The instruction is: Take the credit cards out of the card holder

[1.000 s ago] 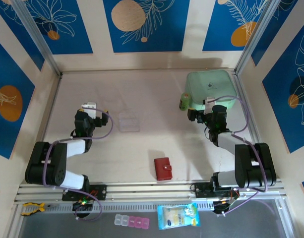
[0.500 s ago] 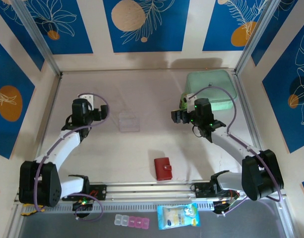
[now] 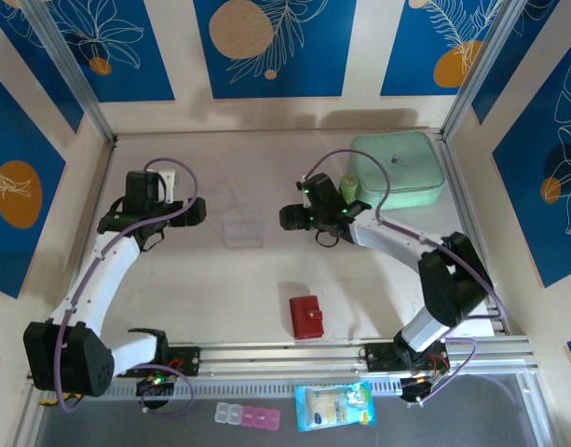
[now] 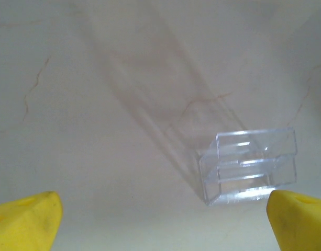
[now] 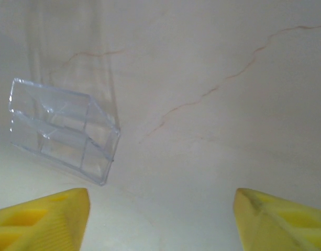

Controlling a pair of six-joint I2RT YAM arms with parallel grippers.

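Observation:
The card holder [image 3: 306, 318], a small red wallet with its snap tab fastened, lies shut on the table near the front rail, between the two arm bases. The credit cards are hidden. My left gripper [image 3: 190, 211] hovers at the back left, open, its yellow fingertips [image 4: 25, 223] wide apart over bare table. My right gripper [image 3: 287, 219] is in the middle of the table, well behind the card holder. It is open, and nothing lies between its fingertips [image 5: 41, 220].
A transparent plastic tray [image 3: 242, 229] stands between the two grippers, and it appears as the tray [image 4: 252, 164] on the left wrist's right and as the tray [image 5: 63, 128] on the right wrist's left. A mint-green case [image 3: 397, 168] and a small green bottle [image 3: 346, 187] sit at the back right. Pill boxes [image 3: 248, 416] and a packet [image 3: 333, 406] lie beyond the front rail.
Both arms have unfolded. The right gripper swung left from beside the mint-green case toward the tray, its jaws narrowing a little. The left gripper moved slightly back and left.

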